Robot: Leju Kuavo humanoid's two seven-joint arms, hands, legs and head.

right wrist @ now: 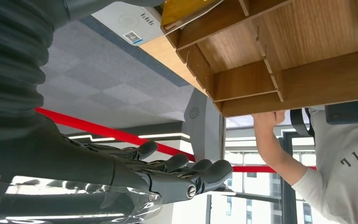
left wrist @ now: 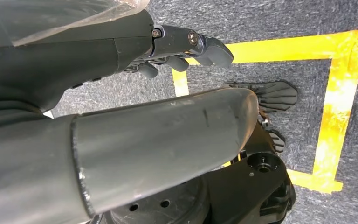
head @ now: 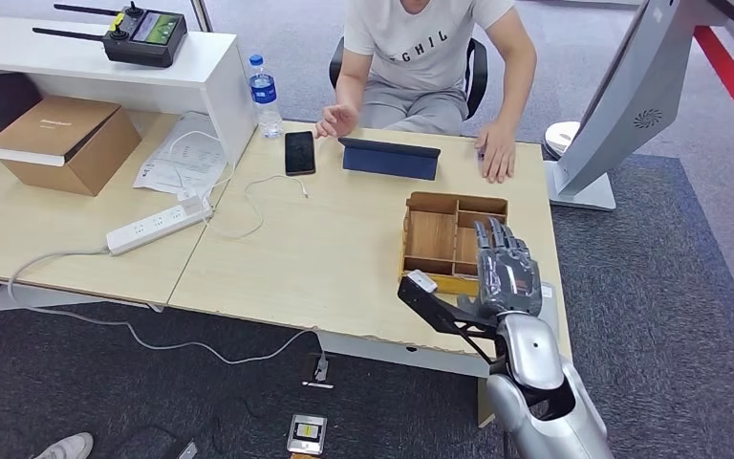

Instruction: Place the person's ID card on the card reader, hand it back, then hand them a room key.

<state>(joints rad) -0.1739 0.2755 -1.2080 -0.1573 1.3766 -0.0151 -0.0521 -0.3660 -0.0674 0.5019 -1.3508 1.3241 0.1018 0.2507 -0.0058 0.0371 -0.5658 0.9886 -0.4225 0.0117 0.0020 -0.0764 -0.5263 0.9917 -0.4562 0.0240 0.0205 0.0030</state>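
The right hand [head: 508, 270] hovers over the near right corner of the wooden tray [head: 432, 235], fingers straight and slightly apart, holding nothing. It hides the tray's near right compartments, so what lies in them cannot be made out. In the right wrist view, the tray's yellow front side shows and a white card reader [right wrist: 130, 21] sits just beside it; both are cut off. The left hand [left wrist: 186, 44] hangs over grey carpet, fingers nearly straight and empty. Beyond the tray, the person [head: 430, 48] rests one hand on the table [head: 334, 258]. The ID card cannot be identified.
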